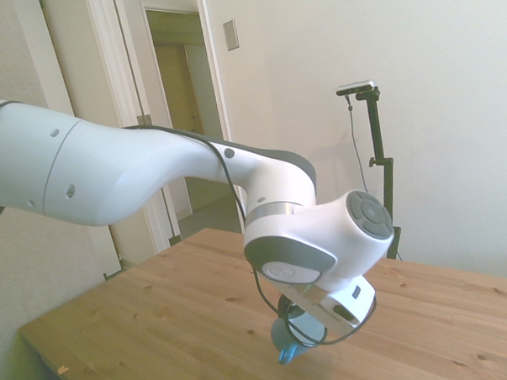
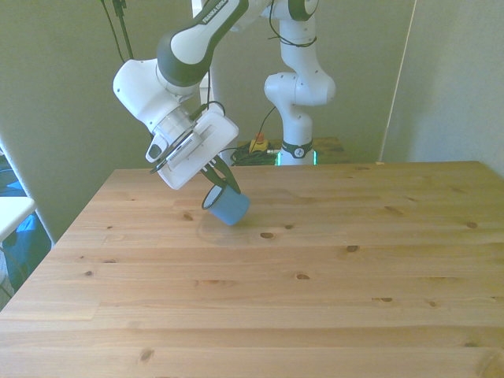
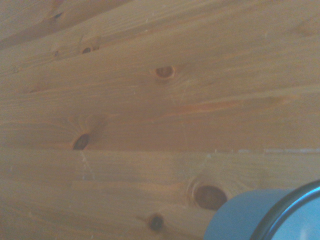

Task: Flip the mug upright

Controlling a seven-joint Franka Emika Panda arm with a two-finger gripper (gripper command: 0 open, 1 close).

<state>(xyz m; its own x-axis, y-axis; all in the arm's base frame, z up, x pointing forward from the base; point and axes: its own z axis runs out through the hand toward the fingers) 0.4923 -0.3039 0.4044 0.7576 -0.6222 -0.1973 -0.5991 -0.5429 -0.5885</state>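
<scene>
Though side-hidden, mug (image 2: 229,207) front-clear, in gripper (image 2: 220,183).

Pale walls (image 1: 452,106) and an open white-framed doorway (image 1: 179,117) behind the wooden table (image 2: 331,307).

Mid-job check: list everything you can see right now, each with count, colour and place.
mug: one, light blue with a dark rim, held tilted just above the table, toward the front view's left and far side
table: one, light knotty wood, filling the lower part of each view
doorway: one, white-framed, behind the table in the side view
arm: one, white with dark joints, reaching down to the mug
hand: one, white body with dark fingers, shut on the mug's rim
</scene>
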